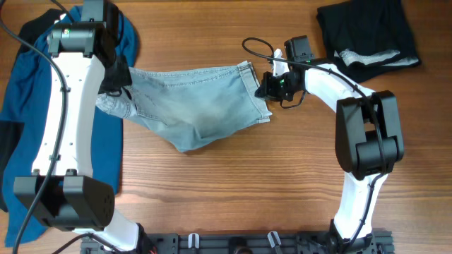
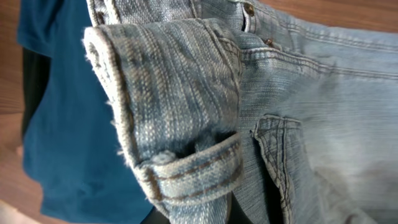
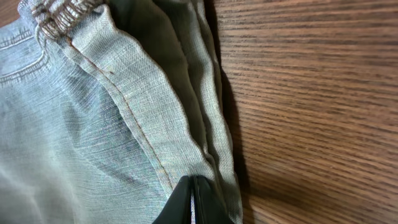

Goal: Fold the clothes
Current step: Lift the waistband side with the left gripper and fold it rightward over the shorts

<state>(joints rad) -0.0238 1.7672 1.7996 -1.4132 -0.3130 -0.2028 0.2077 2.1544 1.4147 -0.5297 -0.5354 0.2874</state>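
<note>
The pale denim shorts (image 1: 194,106) are stretched crosswise over the middle of the worktop (image 1: 282,183), their left end raised well above it, with the lower edge sagging in a curve toward the near side. The left end is bunched at the left gripper (image 1: 117,86). The left wrist view shows a frayed, turned-up cuff (image 2: 168,106) and a stitched pocket (image 2: 280,162) close to the camera. That gripper's fingers are almost wholly hidden by cloth in that view; the jaws are pressed together, apparently on the cuff end of the shorts. At the right end, the right gripper (image 3: 193,200) has its dark fingertips pinched tight on the seamed edge of the shorts, just beside bare wood. A deep-blue shirt (image 1: 28,106) lies flat at the left side, partly under the left arm and below the shorts' raised left end. A black garment (image 1: 367,25) with a pale strip across it lies at the far right corner, well apart from the shorts.
</note>
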